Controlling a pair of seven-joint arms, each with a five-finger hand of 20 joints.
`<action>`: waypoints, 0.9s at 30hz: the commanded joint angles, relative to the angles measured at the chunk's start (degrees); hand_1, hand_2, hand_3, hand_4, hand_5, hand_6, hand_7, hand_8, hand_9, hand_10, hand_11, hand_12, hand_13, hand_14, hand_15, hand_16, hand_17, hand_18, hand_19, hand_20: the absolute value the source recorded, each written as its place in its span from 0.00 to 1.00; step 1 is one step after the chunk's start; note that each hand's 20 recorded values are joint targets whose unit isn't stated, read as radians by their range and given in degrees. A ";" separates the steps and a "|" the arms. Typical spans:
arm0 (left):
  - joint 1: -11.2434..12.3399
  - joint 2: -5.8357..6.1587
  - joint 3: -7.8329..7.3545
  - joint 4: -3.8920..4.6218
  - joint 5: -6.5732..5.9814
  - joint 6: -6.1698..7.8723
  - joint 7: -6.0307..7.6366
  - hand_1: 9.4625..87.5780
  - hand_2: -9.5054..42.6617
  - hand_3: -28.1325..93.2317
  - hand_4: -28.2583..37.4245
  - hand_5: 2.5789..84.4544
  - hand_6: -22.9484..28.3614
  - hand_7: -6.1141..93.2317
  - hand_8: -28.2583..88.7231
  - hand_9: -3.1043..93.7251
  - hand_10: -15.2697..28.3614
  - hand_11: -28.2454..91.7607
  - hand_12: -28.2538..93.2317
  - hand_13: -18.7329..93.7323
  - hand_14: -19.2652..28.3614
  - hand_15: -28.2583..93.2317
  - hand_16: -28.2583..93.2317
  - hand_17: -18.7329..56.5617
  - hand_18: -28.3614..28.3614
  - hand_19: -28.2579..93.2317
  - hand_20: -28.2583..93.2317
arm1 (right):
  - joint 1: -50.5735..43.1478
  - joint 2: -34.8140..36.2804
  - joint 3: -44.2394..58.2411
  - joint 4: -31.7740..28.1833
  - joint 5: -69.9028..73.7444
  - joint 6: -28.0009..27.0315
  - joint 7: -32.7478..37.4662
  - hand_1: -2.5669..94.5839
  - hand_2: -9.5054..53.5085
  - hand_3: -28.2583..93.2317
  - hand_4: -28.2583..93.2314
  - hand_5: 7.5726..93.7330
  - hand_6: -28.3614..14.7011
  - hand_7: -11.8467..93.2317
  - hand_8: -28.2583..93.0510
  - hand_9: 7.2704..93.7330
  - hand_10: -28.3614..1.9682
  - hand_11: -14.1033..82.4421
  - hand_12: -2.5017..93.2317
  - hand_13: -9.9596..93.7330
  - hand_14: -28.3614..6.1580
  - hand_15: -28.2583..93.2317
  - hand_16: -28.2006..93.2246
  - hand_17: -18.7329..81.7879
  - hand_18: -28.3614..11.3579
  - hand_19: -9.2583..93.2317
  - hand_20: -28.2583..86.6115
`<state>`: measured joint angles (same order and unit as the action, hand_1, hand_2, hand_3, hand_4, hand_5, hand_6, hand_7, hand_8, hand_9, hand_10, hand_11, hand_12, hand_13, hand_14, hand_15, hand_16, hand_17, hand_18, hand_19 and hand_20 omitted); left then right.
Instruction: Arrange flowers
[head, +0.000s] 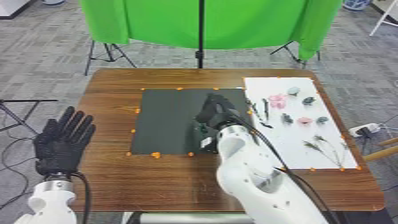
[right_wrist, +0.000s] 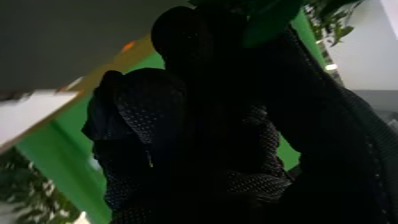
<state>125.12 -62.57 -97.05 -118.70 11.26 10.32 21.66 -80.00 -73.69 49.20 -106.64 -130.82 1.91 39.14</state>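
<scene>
Right hand, black fabric glove (head: 216, 111): above the far right part of the large black rectangular sheet (head: 164, 122), on the brown wooden table (head: 107, 175). Fingers and thumb bent inward, clamped at the tips on a dark green, smooth-looking leaf (right_wrist: 275, 22); rest of that piece hidden by the glove.

Left hand, black fabric glove (head: 62, 145): at the left side edge of the table, left of the black sheet and well apart from it. Fingers straight, slightly apart, pointing toward the far side; nothing in the grasp.

White rectangular sheet (head: 275, 142): right part of the table, just beside the black sheet, with the following pieces laid on it.
- Far end: bright pink ruffled flower (head: 277, 101), near the sheet's middle line; pale grey-blue flower (head: 293, 91), slightly farther and to the right; small dark green leafy piece (head: 308, 100), right again.
- Left edge: slender dark, leafy twig (head: 266, 110), lengthwise.
- Middle: pale pink round flower (head: 305, 121), between a grey-green leafy piece (head: 287, 118) on the left and another small grey-green piece (head: 322, 120) on the right.
- Near end: thin green branching sprays (head: 330, 151), stems toward the near side.

Small orange fixings (head: 155, 155): along edges of both sheets.
</scene>
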 joint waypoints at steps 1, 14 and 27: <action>-1.30 1.96 1.84 0.96 -0.19 -0.05 -1.82 0.25 0.40 0.88 0.00 0.49 0.63 0.13 0.17 0.41 0.67 0.38 0.29 0.40 0.73 0.46 0.18 0.14 0.74 0.50 0.31 | 1.25 -9.77 -3.87 6.21 -2.70 1.79 0.90 0.58 0.00 0.91 0.04 0.95 0.56 0.33 0.36 0.97 0.49 0.36 0.54 0.82 0.42 0.79 0.52 0.59 0.00 1.00 0.58; -5.57 4.19 4.96 2.60 -0.03 -0.20 -3.63 0.25 0.40 0.88 0.00 0.49 0.63 0.13 0.17 0.41 0.68 0.38 0.29 0.40 0.73 0.46 0.18 0.14 0.74 0.50 0.31 | 4.75 -15.19 -10.36 17.11 -6.50 6.17 4.66 0.57 0.00 0.91 0.04 0.95 0.56 0.34 0.37 0.97 0.50 0.39 0.54 0.83 0.40 0.81 0.50 0.60 0.00 1.00 0.64; -5.67 4.17 5.52 2.61 -0.23 -0.55 -2.74 0.25 0.40 0.88 0.00 0.49 0.63 0.13 0.17 0.41 0.68 0.38 0.29 0.40 0.73 0.46 0.18 0.14 0.74 0.50 0.31 | 4.83 -16.58 -9.59 19.12 -5.75 6.16 5.66 0.49 0.00 0.88 0.01 0.80 0.51 0.41 0.33 0.80 0.35 0.59 0.38 0.76 0.36 0.85 0.46 0.58 0.00 1.00 0.70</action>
<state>118.48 -58.18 -91.44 -116.39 11.23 10.32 18.23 -75.32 -90.01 39.38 -86.73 -136.42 6.87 44.28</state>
